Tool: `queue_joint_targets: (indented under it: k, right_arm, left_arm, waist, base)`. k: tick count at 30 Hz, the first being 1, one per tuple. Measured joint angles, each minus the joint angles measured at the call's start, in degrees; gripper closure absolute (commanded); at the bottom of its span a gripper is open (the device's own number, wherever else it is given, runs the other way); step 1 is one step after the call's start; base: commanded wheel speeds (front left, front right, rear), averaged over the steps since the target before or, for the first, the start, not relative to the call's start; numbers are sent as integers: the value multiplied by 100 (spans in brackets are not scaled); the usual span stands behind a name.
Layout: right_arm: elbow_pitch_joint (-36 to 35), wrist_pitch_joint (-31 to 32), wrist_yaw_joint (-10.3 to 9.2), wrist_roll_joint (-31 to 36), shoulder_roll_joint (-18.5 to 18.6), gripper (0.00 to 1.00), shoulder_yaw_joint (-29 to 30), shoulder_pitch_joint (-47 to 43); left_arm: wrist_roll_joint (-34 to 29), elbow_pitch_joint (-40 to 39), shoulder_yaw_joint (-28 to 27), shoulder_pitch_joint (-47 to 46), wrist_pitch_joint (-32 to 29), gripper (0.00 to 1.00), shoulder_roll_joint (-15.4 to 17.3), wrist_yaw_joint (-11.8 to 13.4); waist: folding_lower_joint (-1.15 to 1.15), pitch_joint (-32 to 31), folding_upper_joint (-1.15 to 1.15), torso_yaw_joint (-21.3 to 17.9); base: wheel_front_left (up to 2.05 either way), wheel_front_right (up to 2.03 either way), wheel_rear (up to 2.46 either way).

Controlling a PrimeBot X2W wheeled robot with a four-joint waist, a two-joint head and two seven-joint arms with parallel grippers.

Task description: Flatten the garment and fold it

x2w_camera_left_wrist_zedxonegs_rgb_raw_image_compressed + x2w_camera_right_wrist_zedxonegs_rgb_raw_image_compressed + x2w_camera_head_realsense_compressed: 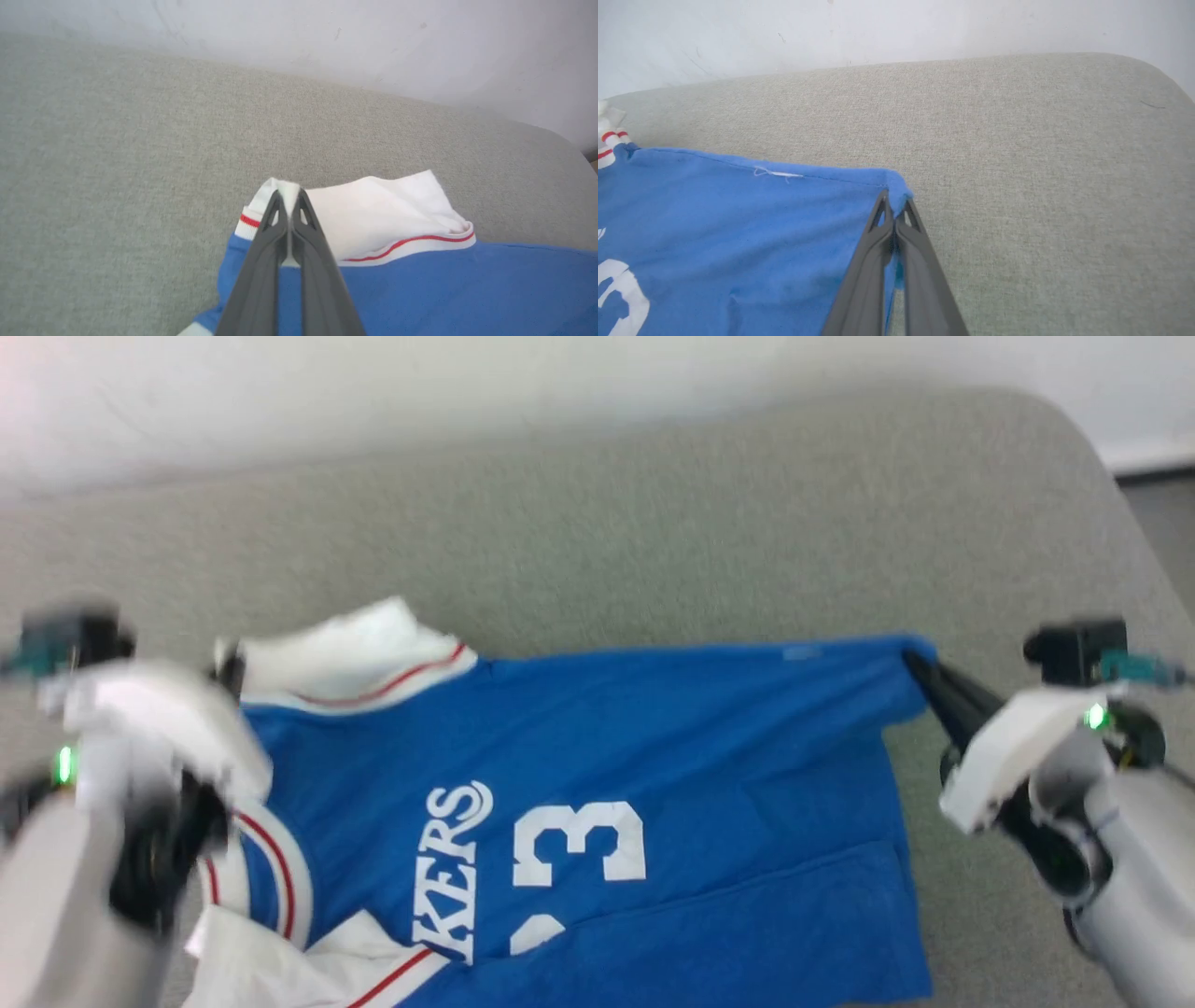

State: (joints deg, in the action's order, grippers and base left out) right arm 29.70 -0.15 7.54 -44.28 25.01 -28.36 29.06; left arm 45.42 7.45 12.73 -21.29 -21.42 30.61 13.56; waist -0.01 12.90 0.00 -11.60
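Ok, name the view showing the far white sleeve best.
Left wrist view: the white sleeve is sharp, close and almost whole. Head view blurs it; right wrist view catches just its red-striped edge.

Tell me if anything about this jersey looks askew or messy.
The garment isn't flat: a blue flap lies doubled over its near side, hiding part of the lettering and number, and the white sleeve by the left gripper is bunched. A loose white thread shows along the far edge.
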Motion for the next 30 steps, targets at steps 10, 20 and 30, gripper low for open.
queue_joint_targets:
  k: [10,20,30]
  right_arm:
    - [-115,62,0,-2,-162,100,304,-1323]
    - [100,-42,0,124,-434,100,851,-2126]
    - [-210,101,-1,611,-581,0,1033,-2566]
  left_arm:
    - [243,-1415,-513,2681,439,100,-55,671]
    - [279,-1740,-489,3758,569,100,-196,985]
    - [310,-1572,-69,3911,477,0,-428,911]
  waist:
    - [-1,-737,0,181]
    - [0,-1016,0,326]
    - [1,-1069,0,335]
  base:
    - [0,0,0]
    - [0,0,0]
    - [0,0,0]
